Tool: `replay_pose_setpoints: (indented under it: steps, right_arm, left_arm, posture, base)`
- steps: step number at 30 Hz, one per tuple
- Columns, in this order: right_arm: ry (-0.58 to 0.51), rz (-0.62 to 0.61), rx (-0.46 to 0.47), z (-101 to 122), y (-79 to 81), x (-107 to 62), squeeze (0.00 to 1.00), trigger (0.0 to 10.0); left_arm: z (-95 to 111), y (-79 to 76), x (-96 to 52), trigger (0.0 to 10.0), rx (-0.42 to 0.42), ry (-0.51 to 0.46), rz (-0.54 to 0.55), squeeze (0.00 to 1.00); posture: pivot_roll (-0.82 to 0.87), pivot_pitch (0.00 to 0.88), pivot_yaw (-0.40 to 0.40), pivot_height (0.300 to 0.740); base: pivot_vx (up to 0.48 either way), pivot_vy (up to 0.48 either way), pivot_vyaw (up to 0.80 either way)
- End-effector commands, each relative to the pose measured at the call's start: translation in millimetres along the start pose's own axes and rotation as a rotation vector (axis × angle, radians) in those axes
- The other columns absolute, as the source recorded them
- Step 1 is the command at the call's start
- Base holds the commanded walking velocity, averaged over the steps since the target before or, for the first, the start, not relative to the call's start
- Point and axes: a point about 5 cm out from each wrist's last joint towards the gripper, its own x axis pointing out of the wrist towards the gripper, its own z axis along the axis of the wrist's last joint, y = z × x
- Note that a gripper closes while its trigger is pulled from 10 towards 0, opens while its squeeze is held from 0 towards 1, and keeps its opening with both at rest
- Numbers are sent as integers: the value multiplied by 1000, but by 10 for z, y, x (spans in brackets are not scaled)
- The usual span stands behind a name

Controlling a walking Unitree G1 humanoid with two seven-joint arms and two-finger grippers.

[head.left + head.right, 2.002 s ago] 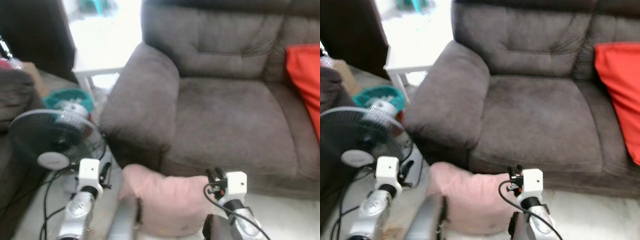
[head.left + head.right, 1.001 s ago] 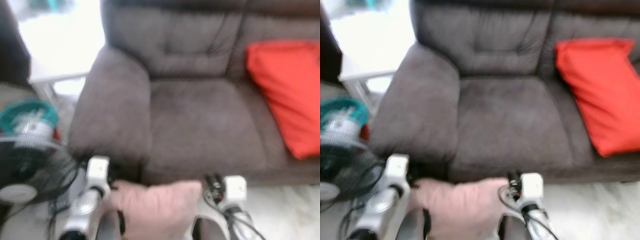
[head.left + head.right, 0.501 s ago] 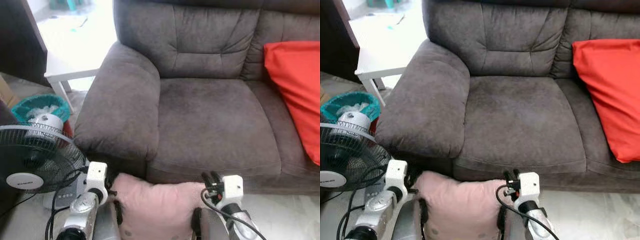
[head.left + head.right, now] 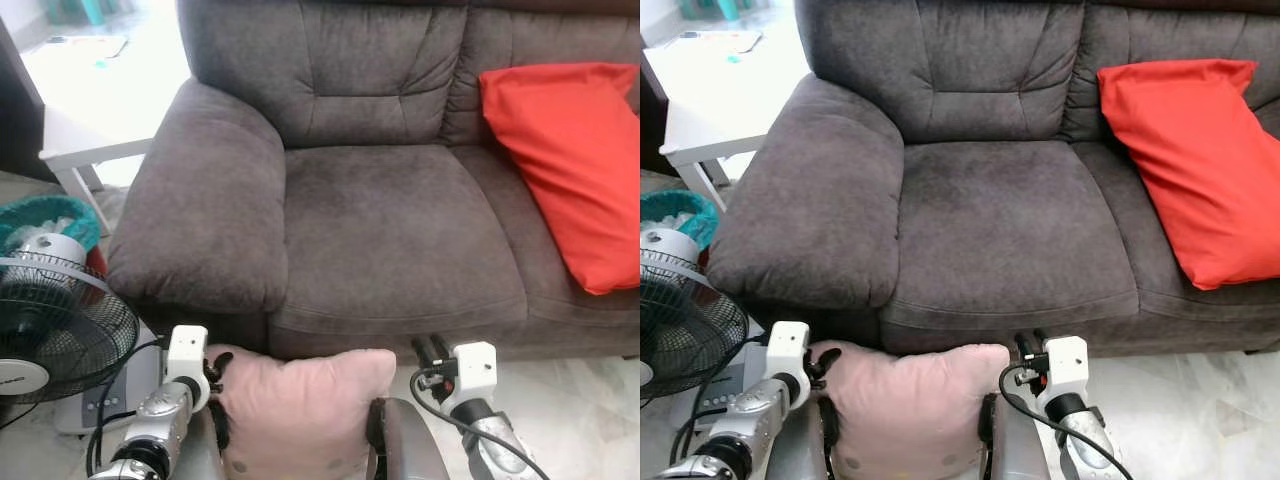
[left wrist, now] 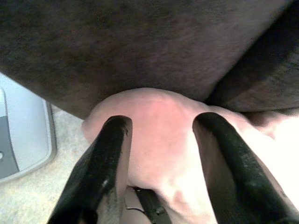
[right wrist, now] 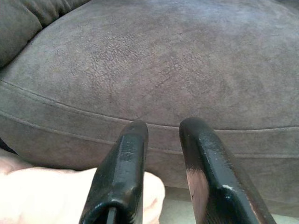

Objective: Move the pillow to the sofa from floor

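A pale pink pillow lies on the floor just in front of the base of the dark grey sofa, between my two arms. My left gripper is on the pillow's left edge, and its two black fingers straddle a pink corner. My right gripper is clear of the pillow's right side. Its fingers stand wide apart with nothing between them, and the pillow lies clear of the outer side of one finger. The seat cushion is bare.
A red cushion leans on the sofa's right half. A standing fan with cables, a teal basket and a white side table crowd the left, beside the wide armrest. Pale tiled floor lies at the right.
Both grippers are still open at the sides of the pillow, which lay against the sofa base between them. My view has swung, so more of the sofa and red cushion shows.
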Motion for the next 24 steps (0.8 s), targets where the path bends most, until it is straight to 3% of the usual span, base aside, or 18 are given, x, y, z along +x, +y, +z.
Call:
replay_pose_setpoints:
  steps: [1, 7, 14, 15, 16, 24]
  right_arm:
    - [-11, 2, 4, 58, -43, 2, 0, 10000]
    - [-19, 16, -16, 105, -121, -46, 0, 10000]
    - [-4, 22, -40, 117, -246, -66, 0, 10000]
    - [-3, 22, -43, 121, -260, -69, 0, 10000]
    - [-2, 22, -45, 124, -271, -74, 0, 10000]
    - [-9, 41, -75, 199, -339, -124, 0, 10000]
  left_arm:
    - [-63, 41, -8, 10000, -26, 44, 27, 1000]
    - [-74, 87, -11, 10000, -79, 52, 59, 1000]
    - [-51, 79, 2, 10000, -78, 48, 71, 1000]
    - [-43, 81, 4, 10000, -72, 45, 76, 451]
    - [-35, 84, 6, 10000, -64, 41, 81, 0]
    - [31, 122, 15, 10000, -69, 9, 131, 0]
  posture:
    - [60, 137, -114, 522]
    - [33, 165, -143, 522]
    - [7, 179, -183, 522]
    - [5, 180, -186, 522]
    - [4, 180, -190, 522]
    - [-12, 176, -226, 522]
  base:
    - [0, 0, 0]
    - [0, 0, 0]
    - [0, 0, 0]
    - [0, 0, 0]
    - [0, 0, 0]
    - [0, 0, 0]
